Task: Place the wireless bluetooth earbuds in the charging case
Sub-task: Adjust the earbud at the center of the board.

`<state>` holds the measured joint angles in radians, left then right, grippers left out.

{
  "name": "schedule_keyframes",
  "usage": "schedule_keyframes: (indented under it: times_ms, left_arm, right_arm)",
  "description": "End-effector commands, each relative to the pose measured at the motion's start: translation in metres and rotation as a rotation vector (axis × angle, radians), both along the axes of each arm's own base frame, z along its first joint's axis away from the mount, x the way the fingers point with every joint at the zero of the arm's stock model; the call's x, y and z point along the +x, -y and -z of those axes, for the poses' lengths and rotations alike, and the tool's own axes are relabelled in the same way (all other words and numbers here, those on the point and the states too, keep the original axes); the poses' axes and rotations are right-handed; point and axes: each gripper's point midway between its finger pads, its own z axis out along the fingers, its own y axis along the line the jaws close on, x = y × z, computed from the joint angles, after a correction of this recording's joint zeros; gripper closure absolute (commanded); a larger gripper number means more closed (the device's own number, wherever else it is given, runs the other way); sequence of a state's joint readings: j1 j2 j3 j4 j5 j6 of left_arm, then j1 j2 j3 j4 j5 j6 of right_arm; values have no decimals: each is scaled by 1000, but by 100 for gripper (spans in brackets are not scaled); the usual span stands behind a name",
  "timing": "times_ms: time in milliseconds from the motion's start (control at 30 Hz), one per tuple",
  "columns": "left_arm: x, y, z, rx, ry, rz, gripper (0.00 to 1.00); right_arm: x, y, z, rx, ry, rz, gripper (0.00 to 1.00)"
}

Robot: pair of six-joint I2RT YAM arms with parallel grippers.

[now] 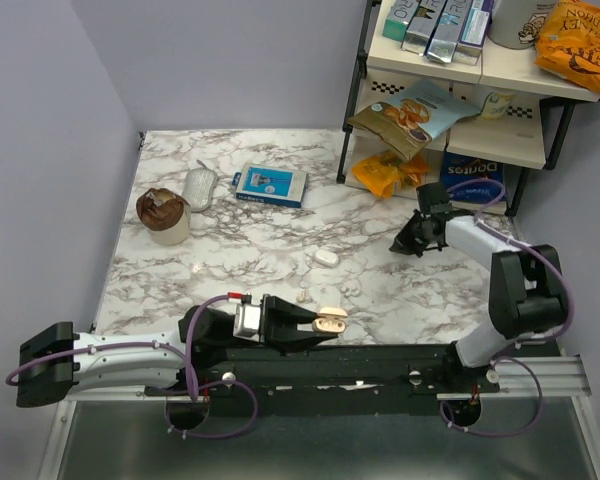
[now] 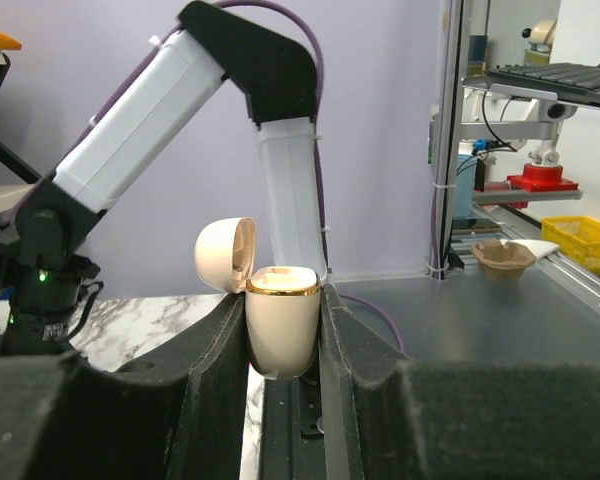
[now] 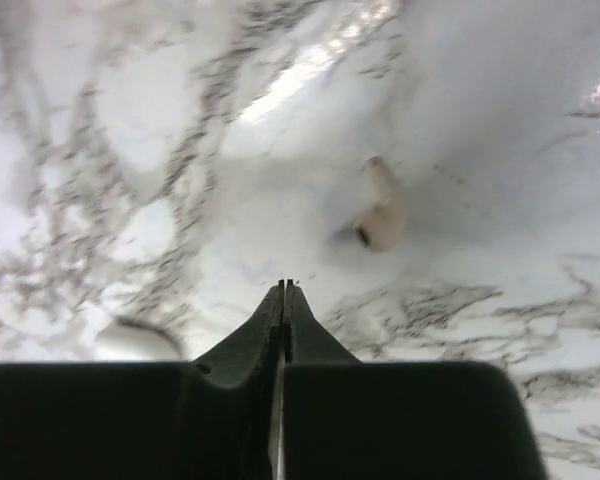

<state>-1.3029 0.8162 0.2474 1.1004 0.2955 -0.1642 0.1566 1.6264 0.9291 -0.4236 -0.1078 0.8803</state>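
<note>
My left gripper [image 1: 320, 325] is shut on the charging case [image 1: 332, 321] and holds it near the table's front edge. In the left wrist view the cream case [image 2: 282, 325] with a gold rim stands upright between the pads, its lid [image 2: 225, 255] flipped open to the left. My right gripper [image 1: 412, 243] hangs low over the marble at the right, shut and empty. One earbud [image 3: 380, 210], pale with a dark tip, lies just beyond and right of its closed tips [image 3: 285, 285]. A tiny white piece [image 1: 304, 296] lies behind the case.
A white oval object [image 1: 326, 257] lies mid-table; a blurred white blob [image 3: 135, 340] shows left of the right fingers. At the back left are a blue box [image 1: 270, 185], a silver pouch [image 1: 199, 188] and a cup [image 1: 163, 216]. A snack shelf [image 1: 460, 130] stands at the back right.
</note>
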Motion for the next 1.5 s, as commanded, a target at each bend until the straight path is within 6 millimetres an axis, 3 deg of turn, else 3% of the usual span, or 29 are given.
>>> schedule_keyframes:
  times_ms: [0,67,167,267,400,567,867,1033,1367,1467]
  left_arm:
    - [-3,-3,-4,-17,7,0,100]
    - [-1,-2,-2,-6,19,-16,100]
    - [4,3,3,25,22,-41,100]
    - [9,7,7,36,8,-59,100]
    - [15,13,11,52,-23,-76,100]
    - [14,18,13,68,-39,-61,100]
    - [16,13,14,64,-43,-79,100]
    - [16,12,18,70,-42,-84,100]
    - [16,14,21,83,-39,-80,100]
    - [15,15,22,86,-37,-73,100]
  right_arm:
    - [16,9,-58,-69,236,-53,74]
    - [20,17,-88,-131,347,-96,62]
    - [19,33,-100,-262,410,-179,49]
    - [8,48,-72,-361,354,-227,39]
    - [-7,46,-34,-334,239,-239,34]
    - [-3,52,-17,-328,175,-115,35]
    - [3,46,12,-299,75,-89,42]
    - [7,47,11,-313,76,-103,47]
    - [-6,49,17,-334,54,-162,61]
    - [-4,46,11,-340,82,-223,68]
